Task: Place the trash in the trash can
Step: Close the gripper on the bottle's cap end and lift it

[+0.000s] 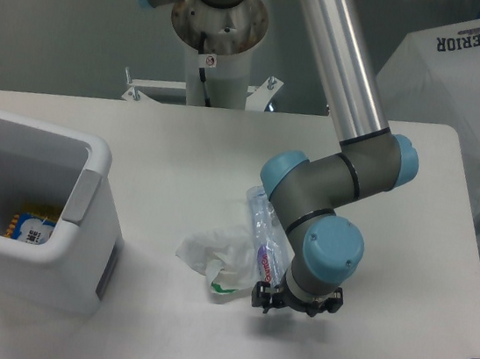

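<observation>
Silver metal tube for the arm (pixel 340 60), polished and reflective. Dark grey joint housings with light blue rounded caps (pixel 332 249). Black gripper (pixel 294 304) at the wrist end, small, details blurred. White cylindrical base pedestal (pixel 213 61), 1 small red-and-white sticker on it.

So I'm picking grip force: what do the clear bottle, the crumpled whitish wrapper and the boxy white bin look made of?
Clear bottle: thin transparent plastic, glossy. Crumpled whitish wrapper: probably soft translucent plastic film, by its creases. Boxy white bin: rigid matte plastic, thick rounded rim.
</observation>
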